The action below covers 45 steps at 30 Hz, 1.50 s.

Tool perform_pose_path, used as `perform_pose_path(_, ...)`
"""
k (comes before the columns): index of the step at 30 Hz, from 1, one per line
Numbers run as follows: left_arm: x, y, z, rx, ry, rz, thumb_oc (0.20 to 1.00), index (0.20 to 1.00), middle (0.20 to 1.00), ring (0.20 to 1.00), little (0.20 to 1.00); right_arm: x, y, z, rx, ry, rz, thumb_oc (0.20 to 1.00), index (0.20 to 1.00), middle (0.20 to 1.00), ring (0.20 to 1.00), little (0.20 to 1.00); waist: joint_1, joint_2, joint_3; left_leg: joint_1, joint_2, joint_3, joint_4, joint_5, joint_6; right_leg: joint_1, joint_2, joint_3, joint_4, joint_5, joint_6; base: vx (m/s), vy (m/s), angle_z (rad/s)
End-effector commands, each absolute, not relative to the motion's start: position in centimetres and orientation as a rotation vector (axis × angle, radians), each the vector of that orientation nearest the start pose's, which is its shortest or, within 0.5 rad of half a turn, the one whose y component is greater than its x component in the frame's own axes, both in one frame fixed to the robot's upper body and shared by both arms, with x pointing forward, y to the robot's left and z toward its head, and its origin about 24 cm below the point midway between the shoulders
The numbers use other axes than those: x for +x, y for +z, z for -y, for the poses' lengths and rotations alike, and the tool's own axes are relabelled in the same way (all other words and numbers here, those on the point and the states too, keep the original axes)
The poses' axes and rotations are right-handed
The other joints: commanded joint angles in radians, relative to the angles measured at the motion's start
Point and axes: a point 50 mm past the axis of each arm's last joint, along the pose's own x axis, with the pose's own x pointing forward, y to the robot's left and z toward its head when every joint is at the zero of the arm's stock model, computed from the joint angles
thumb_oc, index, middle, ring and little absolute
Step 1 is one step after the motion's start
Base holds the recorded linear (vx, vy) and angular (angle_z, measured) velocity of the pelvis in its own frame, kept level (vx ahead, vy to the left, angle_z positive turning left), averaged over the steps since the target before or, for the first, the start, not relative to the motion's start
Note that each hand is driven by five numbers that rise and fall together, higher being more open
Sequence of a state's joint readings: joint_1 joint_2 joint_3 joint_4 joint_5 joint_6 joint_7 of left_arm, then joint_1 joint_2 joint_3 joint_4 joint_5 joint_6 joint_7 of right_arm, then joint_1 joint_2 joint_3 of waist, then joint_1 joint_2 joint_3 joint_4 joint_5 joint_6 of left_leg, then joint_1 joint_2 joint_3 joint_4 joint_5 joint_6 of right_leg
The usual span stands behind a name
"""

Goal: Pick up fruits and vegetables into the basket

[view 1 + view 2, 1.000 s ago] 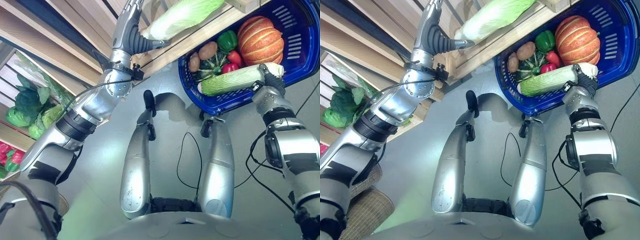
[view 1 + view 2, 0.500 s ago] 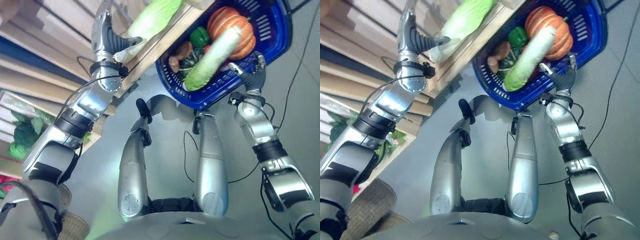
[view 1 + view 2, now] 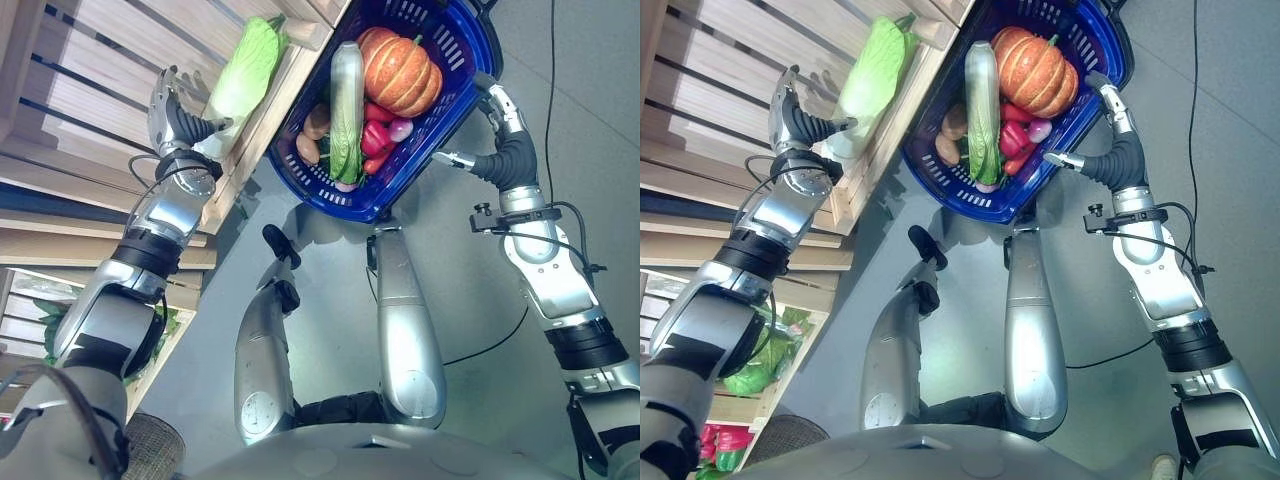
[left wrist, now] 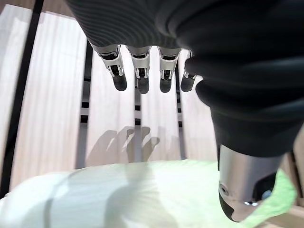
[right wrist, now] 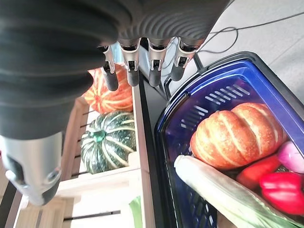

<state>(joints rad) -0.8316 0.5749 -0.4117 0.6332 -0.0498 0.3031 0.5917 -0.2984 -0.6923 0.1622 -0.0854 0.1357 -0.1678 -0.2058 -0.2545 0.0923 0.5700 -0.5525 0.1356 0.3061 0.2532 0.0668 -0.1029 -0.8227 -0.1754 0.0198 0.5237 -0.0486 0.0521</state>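
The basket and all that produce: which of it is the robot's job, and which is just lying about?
Job: basket, holding a cabbage, pumpkin and peppers; shelf cabbage by the open left hand; open right hand.

Lying about: green squash and greens on the shelves.

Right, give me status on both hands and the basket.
Left hand open, at the cabbage on the wooden shelf. Right hand open, beside the blue basket. Basket holds a pumpkin and a long cabbage. No obstruction seen.
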Motion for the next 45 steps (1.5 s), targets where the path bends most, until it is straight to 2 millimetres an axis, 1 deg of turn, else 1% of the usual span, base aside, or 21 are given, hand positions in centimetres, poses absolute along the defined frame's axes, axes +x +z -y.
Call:
perform_pose_path(1, 37.4, 14.1, -26.3, 0.713, 0.632, -0.077, 1.0, 1.0, 1.0, 1.0, 1.0, 27.9, 19.0, 19.6, -0.493, 0.096, 0.596, 1.0, 1.0, 1.0, 1.0, 1.0, -0.038, -0.032, -0.05, -0.052, 0.014, -0.016, 0.091, -0.025, -0.022, 0.046, 0.051, -0.017, -0.04, 0.008, 0.024, 0.02, 0.009, -0.04)
perform_pose_path(5, 37.1, 12.6, -27.3, 0.729, 0.64, -0.178, 1.0, 1.0, 1.0, 1.0, 1.0, 28.2, 19.4, 18.9, -0.498, 0.132, 0.573, 1.0, 1.0, 1.0, 1.0, 1.0, -0.042, -0.035, -0.05, -0.052, 0.014, -0.012, 0.093, -0.025, -0.023, 0.047, 0.054, -0.017, -0.038, 0.004, 0.018, 0.03, 0.033, -0.04)
perform_pose_path(8, 36.8, 11.6, -28.1, 0.705, 0.631, -0.244, 1.0, 1.0, 1.0, 1.0, 1.0, 28.3, 19.5, 18.5, -0.491, 0.163, 0.558, 1.0, 1.0, 1.0, 1.0, 1.0, -0.045, -0.036, -0.05, -0.053, 0.016, -0.009, 0.094, -0.025, -0.024, 0.045, 0.055, -0.013, -0.038, 0.001, 0.014, 0.02, 0.04, -0.04)
perform_pose_path(11, 36.6, 10.6, -28.6, 0.633, 0.61, -0.319, 1.0, 1.0, 1.0, 1.0, 1.0, 28.5, 19.5, 17.9, -0.475, 0.2, 0.533, 1.0, 1.0, 1.0, 1.0, 1.0, -0.048, -0.037, -0.05, -0.059, 0.018, -0.005, 0.101, -0.027, -0.024, 0.04, 0.056, -0.01, -0.035, -0.002, 0.012, 0.03, 0.038, -0.03)
perform_pose_path(14, 36.4, 10.2, -28.9, 0.62, 0.612, -0.345, 1.0, 1.0, 1.0, 1.0, 1.0, 28.5, 19.3, 17.6, -0.468, 0.222, 0.508, 1.0, 1.0, 1.0, 1.0, 1.0, -0.05, -0.039, -0.05, -0.063, 0.019, -0.004, 0.103, -0.027, -0.024, 0.037, 0.058, -0.007, -0.033, -0.004, 0.009, 0.01, 0.012, -0.01)
perform_pose_path(16, 36.4, 10.2, -29.5, 0.605, 0.622, -0.359, 1.0, 1.0, 1.0, 1.0, 1.0, 28.7, 19.0, 17.4, -0.464, 0.234, 0.485, 1.0, 1.0, 1.0, 1.0, 1.0, -0.056, -0.042, -0.05, -0.069, 0.023, 0.001, 0.108, -0.028, -0.023, 0.031, 0.061, -0.003, -0.031, -0.005, 0.006, 0.06, 0.053, -0.02)
perform_pose_path(17, 36.3, 10.0, -29.6, 0.605, 0.621, -0.367, 1.0, 1.0, 1.0, 1.0, 1.0, 28.7, 18.6, 17.4, -0.457, 0.234, 0.466, 1.0, 1.0, 1.0, 1.0, 1.0, -0.058, -0.042, -0.05, -0.053, 0.022, -0.009, 0.118, -0.056, -0.033, 0.048, 0.062, 0.001, -0.02, -0.036, 0.011, 0.09, 0.049, -0.03)
perform_pose_path(23, 36.6, 10.7, -30.0, 0.598, 0.615, -0.373, 1.0, 1.0, 1.0, 1.0, 1.0, 29.0, 18.1, 17.4, -0.425, 0.233, 0.424, 1.0, 1.0, 1.0, 1.0, 1.0, -0.065, -0.049, -0.05, -0.073, 0.029, 0.0, 0.134, -0.065, -0.031, 0.032, 0.066, 0.004, -0.011, -0.044, 0.007, 0.03, 0.019, -0.09)
perform_pose_path(29, 36.9, 10.7, -29.7, 0.592, 0.587, -0.38, 1.0, 1.0, 1.0, 1.0, 1.0, 29.1, 17.6, 17.2, -0.41, 0.235, 0.4, 1.0, 1.0, 1.0, 1.0, 1.0, -0.069, -0.053, -0.05, -0.084, 0.03, 0.003, 0.14, -0.071, -0.028, 0.021, 0.07, 0.01, -0.007, -0.045, 0.006, 0.01, 0.007, -0.03)
perform_pose_path(38, 37.8, 11.4, -28.3, 0.569, 0.491, -0.333, 1.0, 1.0, 1.0, 1.0, 1.0, 29.3, 16.9, 17.0, -0.369, 0.234, 0.374, 1.0, 1.0, 1.0, 1.0, 1.0, -0.073, -0.064, -0.05, -0.113, 0.034, 0.007, 0.157, -0.081, -0.023, 0.0, 0.081, 0.018, -0.002, -0.043, 0.008, 0.0, 0.0, 0.0)
perform_pose_path(45, 37.8, 10.8, -28.4, 0.59, 0.436, -0.399, 1.0, 1.0, 1.0, 1.0, 1.0, 29.4, 16.5, 17.2, -0.325, 0.237, 0.346, 1.0, 1.0, 1.0, 1.0, 1.0, -0.081, -0.068, -0.05, -0.113, 0.04, 0.017, 0.156, -0.086, -0.024, -0.004, 0.08, 0.019, -0.008, -0.039, 0.012, 0.0, 0.001, -0.03)
